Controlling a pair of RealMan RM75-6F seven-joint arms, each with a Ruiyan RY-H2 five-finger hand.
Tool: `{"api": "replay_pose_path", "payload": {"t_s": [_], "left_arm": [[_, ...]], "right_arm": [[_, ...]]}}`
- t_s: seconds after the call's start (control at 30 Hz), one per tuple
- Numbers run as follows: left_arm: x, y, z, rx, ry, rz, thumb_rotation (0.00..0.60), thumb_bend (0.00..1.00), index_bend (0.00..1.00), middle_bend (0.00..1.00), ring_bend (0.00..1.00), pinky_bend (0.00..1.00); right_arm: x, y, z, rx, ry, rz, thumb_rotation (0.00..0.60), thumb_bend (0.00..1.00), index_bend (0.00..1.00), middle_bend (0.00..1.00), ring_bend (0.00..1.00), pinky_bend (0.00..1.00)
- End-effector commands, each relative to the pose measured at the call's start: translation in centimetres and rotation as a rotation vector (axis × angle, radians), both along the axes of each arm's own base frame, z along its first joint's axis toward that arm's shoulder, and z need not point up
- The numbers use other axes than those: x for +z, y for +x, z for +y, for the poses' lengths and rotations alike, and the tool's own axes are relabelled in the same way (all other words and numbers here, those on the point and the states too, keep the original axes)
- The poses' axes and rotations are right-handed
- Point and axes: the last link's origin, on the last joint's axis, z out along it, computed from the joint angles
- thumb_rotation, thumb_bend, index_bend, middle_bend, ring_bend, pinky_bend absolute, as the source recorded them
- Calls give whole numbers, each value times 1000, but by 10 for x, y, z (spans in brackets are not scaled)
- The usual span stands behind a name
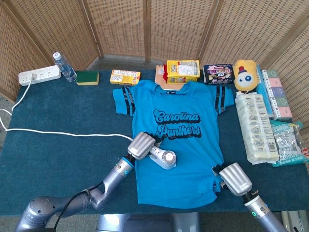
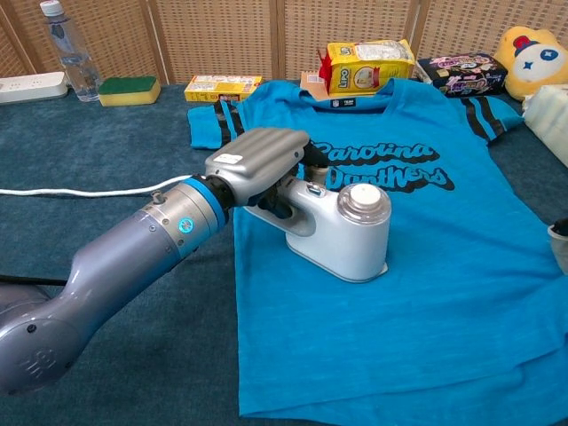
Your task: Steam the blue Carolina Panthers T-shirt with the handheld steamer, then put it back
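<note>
Closest to the robot, at the near edge of the worktop (image 1: 58,150), the right hand (image 1: 233,179) rests on the bottom corner of the T-shirt (image 1: 178,145). I think it is pinning the hem down, but its fingers are hidden under its back, so I cannot tell if they are closed or spread. A bit further in, the left hand (image 2: 257,164) is wrapped tight around the handle of the steamer (image 2: 342,231). The steamer sits flat on the shirt, just below the dark words on its chest. It looks hard and smooth and a little heavy, likely with water inside, so the handle is the right place to hold it, and it should stay level. The shirt is soft and thin and lies spread out flat in the middle of the worktop. It will bunch up if pushed, so holding a corner makes sense. A white cord (image 1: 58,132) trails off to the left toward the power strip (image 1: 39,75) and could tug. At the far edge sit a water bottle (image 1: 63,66), a sponge (image 1: 87,77) and snack boxes (image 1: 182,70).
</note>
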Motion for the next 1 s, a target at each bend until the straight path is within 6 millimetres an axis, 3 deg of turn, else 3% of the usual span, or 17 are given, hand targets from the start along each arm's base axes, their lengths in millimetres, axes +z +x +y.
{"api": "replay_pose_path", "payload": {"t_s": [0.03, 0.27, 0.4, 0.63, 1.0], "left_arm": [[5, -10, 6, 6, 17, 18, 600, 440, 596, 698, 620, 590], [19, -34, 21, 55, 57, 37, 600, 439, 597, 698, 620, 583], [20, -35, 21, 55, 57, 35, 600, 438, 596, 698, 620, 583], [17, -24, 14, 22, 39, 16, 600, 436, 597, 698, 620, 583], [-4, 10, -10, -55, -25, -9, 600, 434, 597, 698, 620, 583]], "right_arm": [[-1, 1, 0, 2, 2, 0, 600, 488, 700, 630, 667, 797], [-6, 4, -1, 6, 11, 3, 600, 487, 700, 630, 667, 797], [-7, 4, -2, 5, 12, 1, 600, 487, 700, 630, 666, 797], [-4, 2, -1, 2, 7, 1, 600, 488, 701, 630, 667, 798], [2, -3, 1, -8, -6, -4, 600, 487, 702, 630, 668, 798]]}}
